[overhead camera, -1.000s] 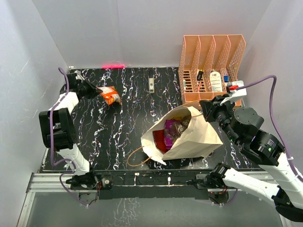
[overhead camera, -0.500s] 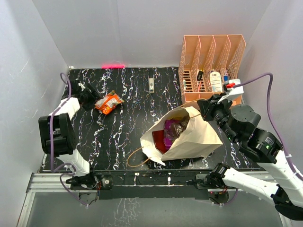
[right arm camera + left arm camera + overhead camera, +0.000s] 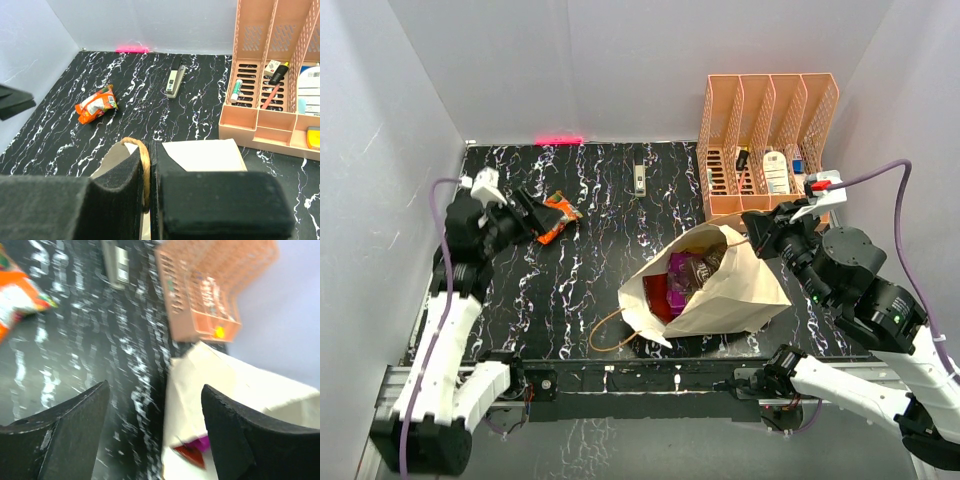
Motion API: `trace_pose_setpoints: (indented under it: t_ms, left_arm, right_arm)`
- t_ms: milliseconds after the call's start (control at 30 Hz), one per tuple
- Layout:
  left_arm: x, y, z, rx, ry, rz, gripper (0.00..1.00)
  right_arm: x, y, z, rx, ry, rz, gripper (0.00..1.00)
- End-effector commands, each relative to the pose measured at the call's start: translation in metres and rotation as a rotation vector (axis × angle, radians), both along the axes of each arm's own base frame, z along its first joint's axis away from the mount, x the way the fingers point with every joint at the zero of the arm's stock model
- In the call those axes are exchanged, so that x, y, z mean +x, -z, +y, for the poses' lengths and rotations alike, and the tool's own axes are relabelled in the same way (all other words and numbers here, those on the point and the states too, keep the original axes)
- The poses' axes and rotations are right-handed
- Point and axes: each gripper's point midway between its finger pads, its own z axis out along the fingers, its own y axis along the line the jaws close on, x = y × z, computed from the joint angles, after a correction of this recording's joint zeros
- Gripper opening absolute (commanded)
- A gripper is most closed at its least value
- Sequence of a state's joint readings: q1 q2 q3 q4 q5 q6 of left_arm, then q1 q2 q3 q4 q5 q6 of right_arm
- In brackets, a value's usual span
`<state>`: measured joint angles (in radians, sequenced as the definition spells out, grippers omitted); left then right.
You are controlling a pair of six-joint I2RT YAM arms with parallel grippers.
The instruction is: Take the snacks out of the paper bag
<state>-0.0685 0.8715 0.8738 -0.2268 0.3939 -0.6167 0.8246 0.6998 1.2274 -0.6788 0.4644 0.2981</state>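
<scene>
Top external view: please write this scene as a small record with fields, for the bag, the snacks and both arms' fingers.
paper bag: on the table, mouth open
packets inside: purple, red and dark brown, seen at the mouth
orange packet: out of the bag, lying on the table near the left arm
left fingers: open, holding nothing
right fingers: shut on the bag's cord handle

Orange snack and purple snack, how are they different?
The orange snack lies out on the black table, while the purple snack sits inside the paper bag. The orange snack shows whole; the purple snack shows only partly, down in the bag's mouth. The orange snack is far to the left, the purple snack nearer the middle. Both are small snack packets.
</scene>
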Motion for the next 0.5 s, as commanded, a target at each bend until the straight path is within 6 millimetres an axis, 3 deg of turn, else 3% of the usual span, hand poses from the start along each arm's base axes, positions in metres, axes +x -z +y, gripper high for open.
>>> trace_pose_setpoints:
  t_ms: [0, 167, 300, 433, 467]
  left_arm:
    - [-0.064, -0.033, -0.043, -0.243, 0.188, -0.032, 0.71]
    - [-0.091, -0.064, -0.064, -0.369, 0.272, -0.087, 0.70]
    - [-0.089, -0.058, -0.083, -0.361, 0.331, -0.057, 0.70]
    - [-0.093, -0.050, -0.124, -0.308, 0.405, -0.053, 0.68]
    - [-0.105, -0.049, -0.144, -0.286, 0.454, -0.051, 0.67]
  right_arm:
    - [-0.001, -0.029, -0.002, 0.087, 0.004, -0.073, 0.08]
    - [0.002, -0.029, -0.002, 0.071, 0.013, -0.078, 0.08]
    - [0.004, -0.029, 0.000, 0.072, 0.013, -0.077, 0.08]
    - [0.005, -0.031, 0.003, 0.081, 0.008, -0.077, 0.08]
    - [0.005, -0.032, 0.002, 0.084, 0.009, -0.078, 0.08]
